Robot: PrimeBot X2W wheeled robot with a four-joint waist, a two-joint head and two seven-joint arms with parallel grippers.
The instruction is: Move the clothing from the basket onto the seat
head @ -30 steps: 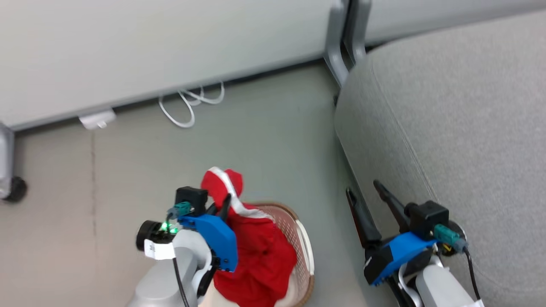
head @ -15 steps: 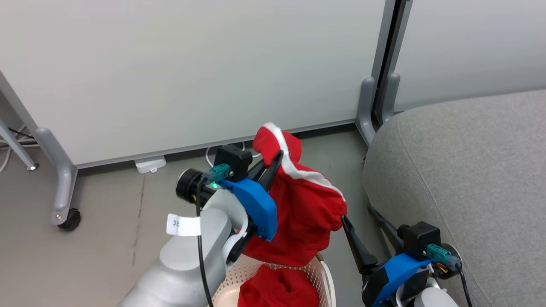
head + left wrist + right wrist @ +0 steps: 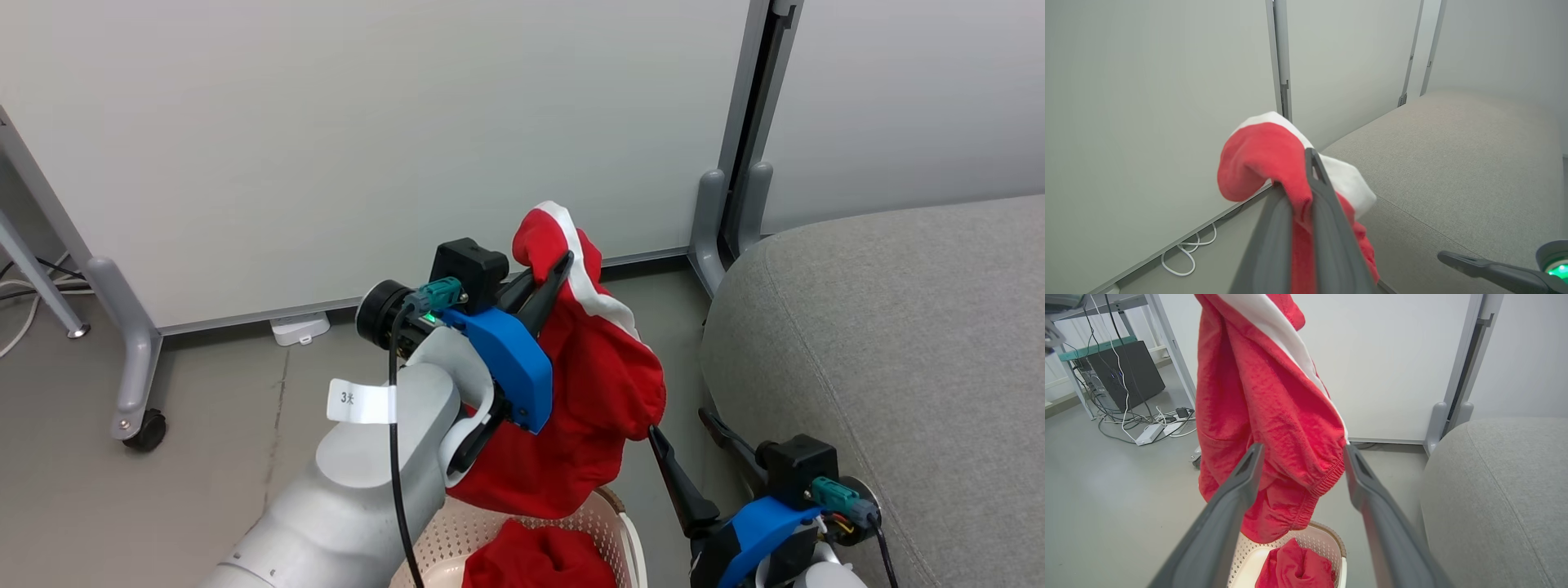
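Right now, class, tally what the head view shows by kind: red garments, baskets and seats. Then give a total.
Red garments: 2, one hanging garment and one bundled garment down in the basket
Baskets: 1, the basket
Seats: 1, the seat
Total: 4

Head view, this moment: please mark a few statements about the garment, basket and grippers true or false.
The left gripper is shut on a red garment that hangs above the basket. True.
The right gripper also grips it. False: the right gripper is open, holding nothing.
The basket is empty. False: a second garment lies in it.
The gripped red garment has a white stripe. True.
The gripped red garment rests on the seat. False: it hangs clear of the seat.
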